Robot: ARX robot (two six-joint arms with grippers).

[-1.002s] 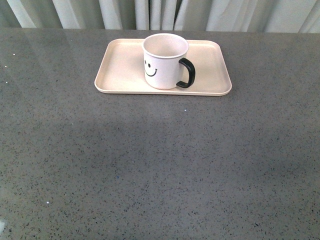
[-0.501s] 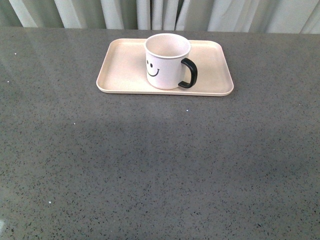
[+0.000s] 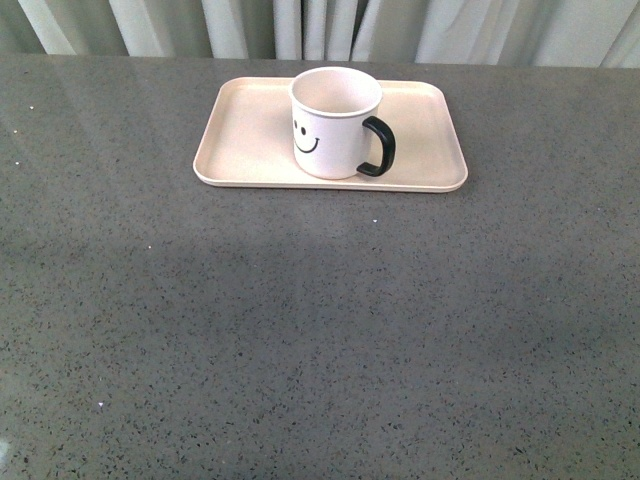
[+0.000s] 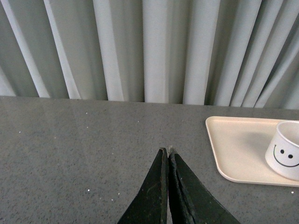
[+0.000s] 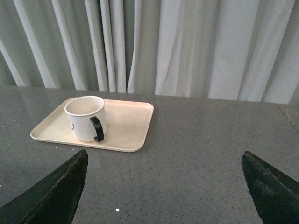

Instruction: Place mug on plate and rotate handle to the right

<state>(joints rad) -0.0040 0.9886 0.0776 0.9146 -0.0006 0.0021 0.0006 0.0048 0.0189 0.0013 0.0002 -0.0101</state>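
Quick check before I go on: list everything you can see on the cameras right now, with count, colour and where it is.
mug: one, white with a black smiley face, upright on the plate, near its middle
handle: one, black, on the mug's right side in the front view
plate: one, pale pink-beige, on the far part of the table
table: one, speckled grey, across all views
curtain: one, pale grey pleats, behind the table
left gripper: one, black, shut and empty, above the table, off to the side of the plate
right gripper: one, black, open and empty, facing the plate from a distance
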